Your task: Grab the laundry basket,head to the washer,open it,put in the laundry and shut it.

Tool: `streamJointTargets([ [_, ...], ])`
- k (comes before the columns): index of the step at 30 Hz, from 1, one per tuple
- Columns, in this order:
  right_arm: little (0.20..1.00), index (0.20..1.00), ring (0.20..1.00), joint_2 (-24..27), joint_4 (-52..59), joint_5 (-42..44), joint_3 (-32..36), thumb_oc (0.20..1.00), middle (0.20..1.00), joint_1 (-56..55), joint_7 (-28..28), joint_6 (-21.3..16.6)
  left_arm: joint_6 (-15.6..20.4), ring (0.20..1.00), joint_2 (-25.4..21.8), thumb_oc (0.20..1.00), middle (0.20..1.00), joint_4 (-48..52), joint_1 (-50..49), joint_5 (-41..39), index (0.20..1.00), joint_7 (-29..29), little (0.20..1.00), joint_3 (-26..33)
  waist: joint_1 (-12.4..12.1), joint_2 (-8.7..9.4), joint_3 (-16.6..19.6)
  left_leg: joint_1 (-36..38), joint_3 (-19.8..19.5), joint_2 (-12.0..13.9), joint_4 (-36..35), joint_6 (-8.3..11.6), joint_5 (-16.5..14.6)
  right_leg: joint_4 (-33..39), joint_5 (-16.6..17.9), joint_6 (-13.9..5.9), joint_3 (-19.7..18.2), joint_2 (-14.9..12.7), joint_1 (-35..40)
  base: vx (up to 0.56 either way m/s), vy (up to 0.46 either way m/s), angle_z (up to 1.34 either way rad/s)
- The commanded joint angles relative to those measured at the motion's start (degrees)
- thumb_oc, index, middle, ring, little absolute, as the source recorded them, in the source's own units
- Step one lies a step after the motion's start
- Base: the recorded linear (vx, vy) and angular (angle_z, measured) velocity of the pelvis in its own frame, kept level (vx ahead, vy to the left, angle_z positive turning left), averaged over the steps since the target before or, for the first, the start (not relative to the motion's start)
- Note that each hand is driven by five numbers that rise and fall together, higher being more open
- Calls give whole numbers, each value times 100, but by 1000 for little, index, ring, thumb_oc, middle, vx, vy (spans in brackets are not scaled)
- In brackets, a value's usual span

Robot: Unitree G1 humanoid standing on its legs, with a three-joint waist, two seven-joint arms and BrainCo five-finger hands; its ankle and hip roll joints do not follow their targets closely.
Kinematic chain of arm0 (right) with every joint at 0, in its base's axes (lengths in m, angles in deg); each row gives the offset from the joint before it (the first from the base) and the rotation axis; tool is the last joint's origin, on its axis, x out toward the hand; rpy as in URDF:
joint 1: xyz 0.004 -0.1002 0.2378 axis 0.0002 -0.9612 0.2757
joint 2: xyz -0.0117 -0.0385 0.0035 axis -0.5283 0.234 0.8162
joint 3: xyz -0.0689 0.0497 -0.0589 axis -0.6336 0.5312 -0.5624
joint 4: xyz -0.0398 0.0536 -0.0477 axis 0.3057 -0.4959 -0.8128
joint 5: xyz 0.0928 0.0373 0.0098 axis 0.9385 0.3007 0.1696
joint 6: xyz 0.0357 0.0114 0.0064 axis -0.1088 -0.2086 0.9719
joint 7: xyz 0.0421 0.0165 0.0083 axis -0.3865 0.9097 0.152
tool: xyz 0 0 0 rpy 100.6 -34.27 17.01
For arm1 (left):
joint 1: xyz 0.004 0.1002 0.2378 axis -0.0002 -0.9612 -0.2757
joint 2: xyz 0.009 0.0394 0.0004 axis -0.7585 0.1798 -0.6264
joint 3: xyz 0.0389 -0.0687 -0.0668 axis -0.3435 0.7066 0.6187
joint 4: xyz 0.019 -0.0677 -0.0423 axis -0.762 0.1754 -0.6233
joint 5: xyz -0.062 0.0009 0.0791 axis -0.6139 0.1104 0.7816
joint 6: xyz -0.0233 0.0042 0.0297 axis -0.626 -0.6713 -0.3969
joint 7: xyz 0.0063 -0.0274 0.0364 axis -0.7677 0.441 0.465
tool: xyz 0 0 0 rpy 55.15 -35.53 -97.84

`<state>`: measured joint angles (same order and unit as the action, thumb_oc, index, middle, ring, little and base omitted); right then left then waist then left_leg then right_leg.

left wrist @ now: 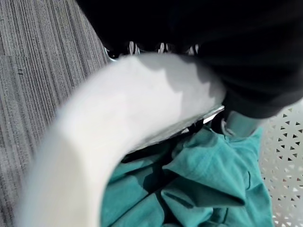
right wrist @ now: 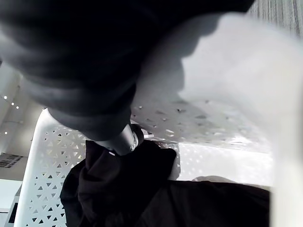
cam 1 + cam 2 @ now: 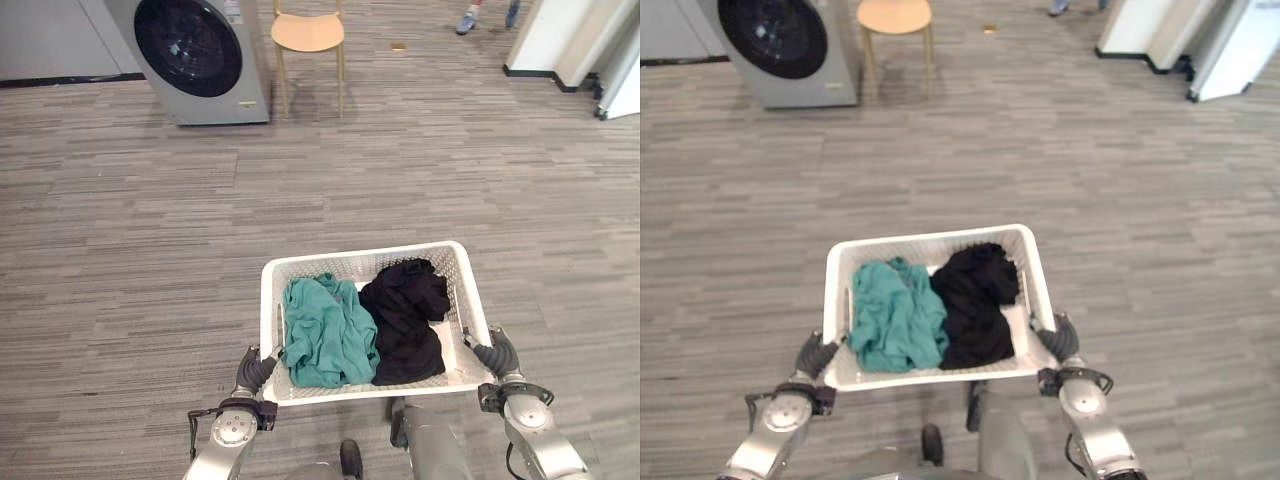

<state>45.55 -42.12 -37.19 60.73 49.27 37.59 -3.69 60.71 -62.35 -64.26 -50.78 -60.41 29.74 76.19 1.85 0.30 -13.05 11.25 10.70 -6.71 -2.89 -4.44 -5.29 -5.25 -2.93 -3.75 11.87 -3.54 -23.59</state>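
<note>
As viewed from the left eye, holds white perforated laundry basket [image 3: 365, 262] up at waist level over grey striped carpet floor [image 3: 150, 220], one hand per side. Left hand [image 3: 253, 372] at near left corner of rim, right hand [image 3: 497, 355] on right rim near the near corner, dark covers showing just outside the walls. Inside: teal garment [image 3: 325, 335] bunched in left half, black garment [image 3: 405, 315] in right half, touching each other. Well apart, far left across the floor: grey front-load washer [image 3: 195, 55], round dark door shut. Just right of it, wooden chair [image 3: 308, 35]. Person's shoes [image 3: 467, 22] at far edge; white wall base [image 3: 545, 35] far right. From the right eye, same layout: basket between both hands, washer and chair far off at upper left. From the left wrist, close on white rim, silver finger [image 1: 241, 125] hooked over it down onto teal cloth, so clenched round the basket rim. From the right wrist, rim close again, dark-tipped finger [image 2: 124, 139] curled over it inside the perforated wall, clear of black cloth, so grasping the rim too.
</note>
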Motion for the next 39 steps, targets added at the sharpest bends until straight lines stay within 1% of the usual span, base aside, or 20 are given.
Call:
streamJointTargets([
  [1, 200, 200, 200, -57, 687, 421, 89, 200, 200, 257, -736, -687, 628, 200, -98, 200, 200, 819, 144, -145, 200, -191, 200, 277, 176, 124, -17, -244, -176, 571, 422, 346, -416, 442, 469, -538, -67, -122, 981, 291, -116, 63],
  [4, 200, 200, 200, -52, 710, 447, 125, 200, 200, 158, -772, -711, 639, 200, -29, 200, 200, 826, 94, -111, 200, -229, 200, 240, 240, 149, 172, 35, -317, 605, 524, 423, -685, 365, 611, -426, -143, -200, 1224, 512, -220, 68],
  [5, 200, 200, 200, 50, 674, 397, 136, 200, 200, 185, -739, -723, 638, 200, 59, 200, 200, 768, 138, -233, 200, -206, 200, 211, 304, -11, 284, -5, -344, 962, 1116, 707, -342, 199, 497, -251, -125, -73, 1414, 606, -297, 56],
  [6, 200, 200, 200, 47, 673, 397, 135, 200, 200, 189, -739, -724, 639, 200, 56, 200, 200, 767, 141, -232, 200, -206, 200, 214, 316, 11, 302, -37, -356, 940, 1113, 705, -315, 214, 518, -249, -121, -96, 1393, 680, -434, 37],
  [7, 200, 200, 200, 110, 719, 443, 182, 200, 200, 157, -706, -743, 606, 200, 76, 200, 200, 771, 165, -273, 200, -210, 200, 156, 307, -22, 298, -362, -412, 1173, 2109, 834, 208, 241, 327, -36, -116, 51, 1686, 320, -270, 31],
  [8, 200, 200, 200, 150, 733, 450, 208, 200, 200, 135, -693, -736, 607, 200, 73, 200, 200, 768, 156, -296, 200, -214, 200, 155, 305, 27, 301, -543, -410, 1181, 2431, 818, 392, 281, 248, 34, -114, 65, 1792, 325, -270, 14],
  [10, 200, 200, 200, 189, 739, 446, 241, 200, 200, 110, -658, -713, 589, 200, 78, 200, 200, 756, 156, -301, 200, -204, 200, 126, 302, 62, 278, -768, -400, 1207, 2764, 778, 443, 309, 160, 116, -91, 72, 1918, 172, -122, -8],
  [11, 200, 200, 200, 222, 731, 455, 270, 200, 200, 102, -618, -697, 563, 200, 92, 200, 200, 732, 228, -322, 200, -200, 200, 108, 269, 96, 235, -961, -337, 1175, 2820, 673, 309, 342, 66, 153, -111, 74, 2068, 357, -166, -24],
  [13, 200, 200, 200, 271, 777, 470, 370, 200, 200, 62, -579, -704, 552, 200, 109, 200, 200, 709, 232, -286, 200, -236, 200, 72, 183, 157, 180, -1440, -180, 959, 2467, 506, -152, 453, -107, 95, -152, 46, 2389, 361, -95, -32],
  [15, 200, 200, 200, 267, 793, 496, 419, 200, 200, 25, -566, -719, 550, 200, 114, 200, 200, 701, 232, -266, 200, -245, 200, 59, 165, 172, 170, -1634, -86, 895, 2218, 488, -168, 497, -159, 69, -139, 28, 2499, 217, -18, -31],
  [18, 200, 200, 200, 223, 717, 445, 453, 200, 200, 34, -453, -736, 556, 200, 113, 200, 200, 705, 280, -179, 200, -229, 200, 82, 39, 61, 135, -2216, 228, 854, 1138, 672, 738, 611, -368, 63, -178, 238, 2980, 383, 14, -20],
  [22, 200, 200, 200, 155, 721, 390, 430, 200, 200, 35, -461, -704, 550, 200, 125, 200, 200, 754, 205, -127, 200, -240, 200, 110, -83, 30, 198, -2384, 405, 915, 630, 729, 1120, 587, -633, 71, -352, 327, 3409, 341, 65, -36],
  [24, 200, 200, 200, 127, 717, 389, 407, 200, 200, 63, -464, -692, 544, 200, 124, 200, 200, 773, 170, -117, 200, -240, 200, 121, -173, 61, 196, -2485, 378, 942, 692, 751, 1157, 537, -727, 79, -454, 302, 3558, 403, 128, -44],
  [27, 200, 200, 200, 64, 703, 339, 331, 200, 200, 80, -569, -679, 541, 200, 119, 200, 200, 796, 89, -159, 200, -274, 200, 156, -261, 94, 356, -2352, 287, 913, 750, 631, 1031, 423, -864, -15, -603, 188, 3725, 527, 213, -50],
  [28, 200, 200, 200, -16, 663, 364, 289, 200, 200, 116, -653, -690, 530, 200, 60, 200, 200, 734, 118, -144, 200, -293, 200, 146, -284, 201, 456, -2263, 348, 841, 908, 505, 814, 66, -786, -196, -637, -41, 3702, 393, 193, -34],
  [30, 200, 200, 200, -67, 649, 364, 240, 200, 200, 142, -691, -705, 523, 200, -34, 200, 200, 777, 92, -112, 200, -298, 200, 175, -308, 242, 477, -2110, 443, 799, 906, 386, 661, -522, -563, -343, -710, -143, 3453, 358, 172, -5],
  [34, 200, 200, 200, -101, 629, 371, 175, 200, 200, 226, -749, -672, 534, 200, -143, 200, 200, 838, 110, -108, 200, -279, 200, 219, -224, 186, 438, -1675, 539, 769, 664, 275, 479, -1028, -232, -389, -773, -99, 2691, 297, 98, -14],
  [35, 200, 200, 200, -105, 645, 424, 152, 200, 200, 251, -757, -666, 556, 200, -185, 200, 200, 924, 26, -143, 200, -287, 200, 236, -81, 79, 337, -1119, 504, 739, 428, 286, 183, -701, -351, -338, -525, -21, 2142, 476, 85, -20],
  [38, 200, 200, 200, -118, 641, 483, 131, 200, 200, 243, -747, -671, 562, 200, -176, 200, 200, 940, -26, -176, 200, -280, 200, 280, 11, 49, 215, -844, 541, 766, 369, 284, 92, -350, -112, -297, -250, -39, 1810, 306, -8, 6],
  [39, 200, 200, 200, -141, 632, 479, 125, 200, 200, 232, -739, -669, 572, 200, -147, 200, 200, 920, -32, -168, 200, -272, 200, 306, 49, 60, 170, -557, 461, 758, 339, 339, -136, 39, -10, -402, -66, -82, 1530, 340, -66, 23],
])
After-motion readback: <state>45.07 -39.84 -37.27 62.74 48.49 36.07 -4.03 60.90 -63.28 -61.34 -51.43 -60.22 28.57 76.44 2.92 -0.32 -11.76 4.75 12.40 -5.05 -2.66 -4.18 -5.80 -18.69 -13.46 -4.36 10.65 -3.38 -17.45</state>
